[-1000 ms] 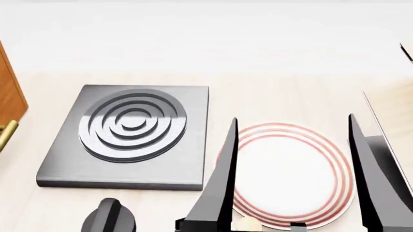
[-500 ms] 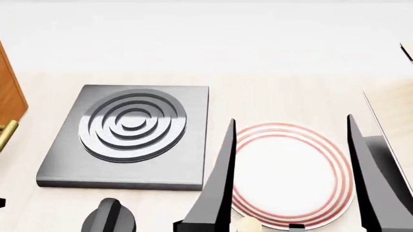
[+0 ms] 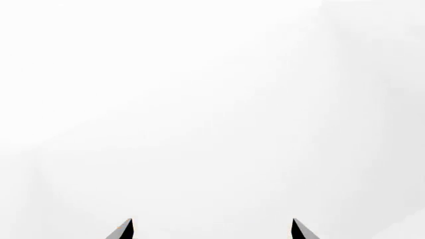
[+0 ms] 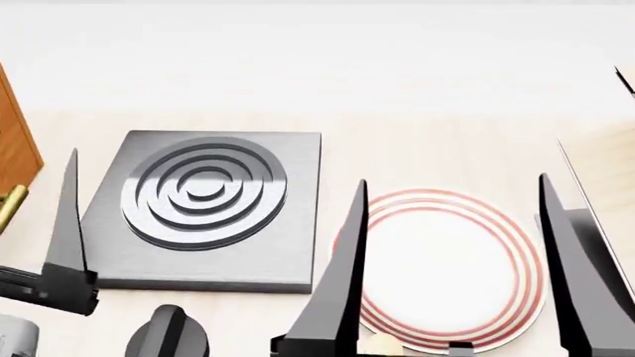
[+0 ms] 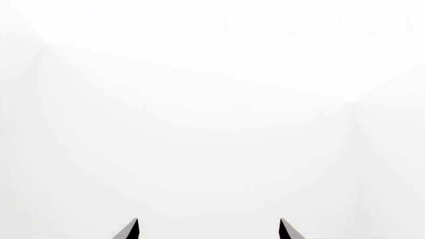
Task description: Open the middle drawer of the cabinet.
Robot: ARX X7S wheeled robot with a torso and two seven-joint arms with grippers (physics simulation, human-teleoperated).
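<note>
Nearest the head camera, the right gripper (image 4: 451,260) stands with its two dark tapered fingers spread wide, holding nothing. Between and just beyond those fingers lies a white round plate with red rings (image 4: 442,268) on the pale wooden counter (image 4: 427,145), so the plate shows through the gap without being gripped. The right wrist view shows only the two dark tips well apart against blank white, which fits a pincer pointed up and away from the counter, probably parked while the other arm works.

To the left of the right gripper, a small dark grey knob-like piece (image 4: 169,335) sits at the lower edge of the head view. Farther left is the left gripper (image 4: 70,223); only one slim dark finger and part of its body show in the head view, but the left wrist view has both tips set wide apart with nothing between them, so it is spread and empty too.

Just beyond the left gripper, to its right, rests a dark grey square stove plate with raised concentric rings (image 4: 204,204), flat on the counter. Beyond and to the left of that gripper, at the edge of the head view, stands the orange-brown wooden cabinet (image 4: 15,149), with a short stretch of brass bar handle (image 4: 10,208) below it. Whether that handle belongs to the middle drawer cannot be told; the drawer front itself is out of view. The left arm looks placed to reach that side.
</note>
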